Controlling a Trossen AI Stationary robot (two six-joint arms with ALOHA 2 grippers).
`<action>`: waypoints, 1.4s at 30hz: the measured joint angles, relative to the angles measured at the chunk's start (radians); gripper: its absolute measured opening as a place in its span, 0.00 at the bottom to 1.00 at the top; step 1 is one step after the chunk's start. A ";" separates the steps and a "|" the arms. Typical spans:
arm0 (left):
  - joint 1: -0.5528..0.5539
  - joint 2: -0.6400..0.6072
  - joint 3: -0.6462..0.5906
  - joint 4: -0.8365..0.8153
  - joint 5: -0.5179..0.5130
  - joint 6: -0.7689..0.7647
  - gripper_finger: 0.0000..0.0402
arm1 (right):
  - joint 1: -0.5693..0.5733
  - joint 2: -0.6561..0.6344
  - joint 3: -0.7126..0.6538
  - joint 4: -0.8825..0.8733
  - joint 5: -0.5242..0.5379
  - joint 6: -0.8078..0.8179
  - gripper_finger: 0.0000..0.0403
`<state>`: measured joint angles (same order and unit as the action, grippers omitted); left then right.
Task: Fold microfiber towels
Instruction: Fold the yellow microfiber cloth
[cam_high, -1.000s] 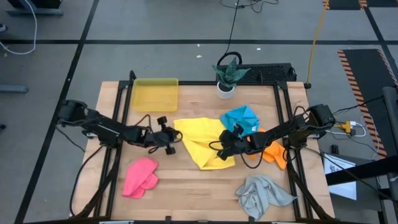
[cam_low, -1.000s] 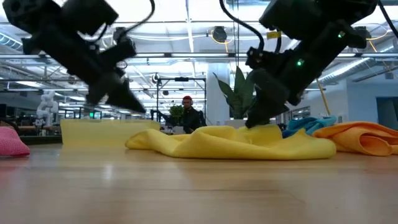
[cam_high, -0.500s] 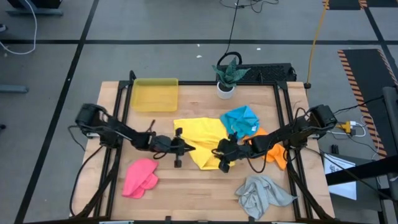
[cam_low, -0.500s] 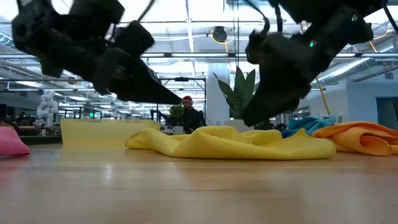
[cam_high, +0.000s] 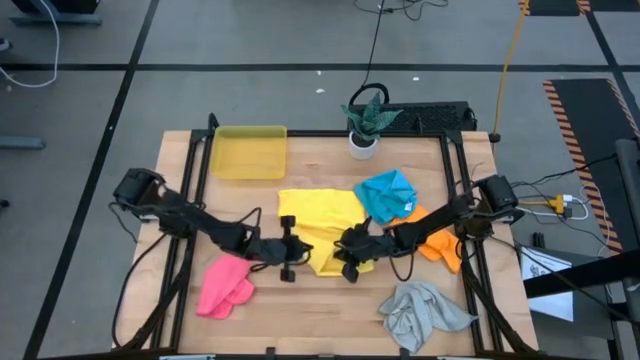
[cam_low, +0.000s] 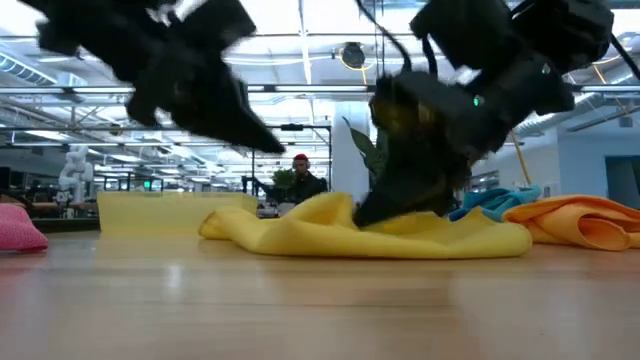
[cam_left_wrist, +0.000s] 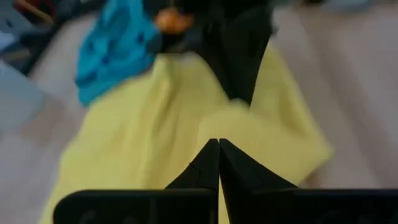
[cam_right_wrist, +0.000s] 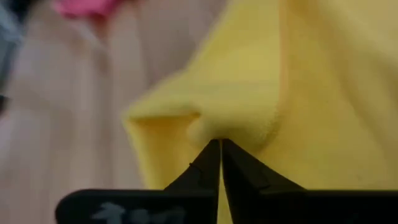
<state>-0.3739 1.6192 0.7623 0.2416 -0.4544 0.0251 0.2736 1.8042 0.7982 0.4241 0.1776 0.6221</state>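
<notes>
My right gripper (cam_right_wrist: 219, 144) pinching near edge of yellow towel (cam_high: 322, 222); my left gripper (cam_left_wrist: 218, 145) pressed together, empty, just left of it.

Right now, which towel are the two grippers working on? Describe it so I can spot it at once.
Start at the potted plant on the table's far edge and come toward the middle: the yellow towel lies there, largest and most spread out. The blue towel touches its right side. It alone has the left gripper and right gripper shut at its near edge.

No legible text on anything
</notes>
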 joint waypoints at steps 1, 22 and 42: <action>-0.015 -0.017 0.003 -0.012 -0.012 0.000 0.04 | 0.003 -0.006 0.002 0.033 0.000 -0.017 0.01; -0.165 -0.116 -0.003 -0.094 -0.098 -0.061 0.01 | 0.004 0.224 0.208 0.267 -0.257 -0.250 0.25; -0.118 -0.064 -0.041 0.051 -0.069 -0.075 0.08 | 0.030 -0.147 -0.022 -0.385 0.106 0.048 0.20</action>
<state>-0.4923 1.5550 0.7212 0.2930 -0.5229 -0.0496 0.3038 1.6573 0.7758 0.0386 0.2833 0.6704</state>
